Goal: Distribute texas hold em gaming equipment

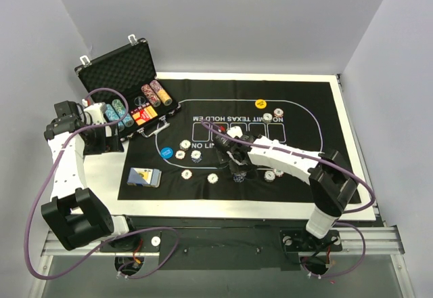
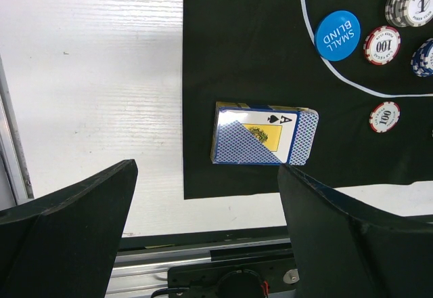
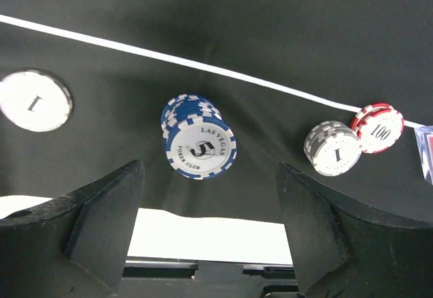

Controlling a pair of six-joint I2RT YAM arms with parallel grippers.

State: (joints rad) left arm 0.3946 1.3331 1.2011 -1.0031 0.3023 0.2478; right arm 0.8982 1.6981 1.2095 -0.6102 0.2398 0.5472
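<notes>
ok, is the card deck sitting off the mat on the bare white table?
No, in the left wrist view the card deck lies wholly on the black mat, just inside its edge near a corner.

The black mat (image 1: 203,88) carries a white printed oval. The chip stack (image 3: 198,143) is blue with white edge stripes; at its three o'clock stands a grey-and-white stack (image 3: 332,149). The card deck (image 2: 264,134) shows blue crosshatched backs. The blue button (image 2: 337,35) bears white lettering; the yellow button (image 1: 260,103) bears lettering too.

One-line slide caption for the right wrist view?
Open right gripper poised over a blue-and-white chip stack on the black mat; grey stack and red stack beside it.
</notes>
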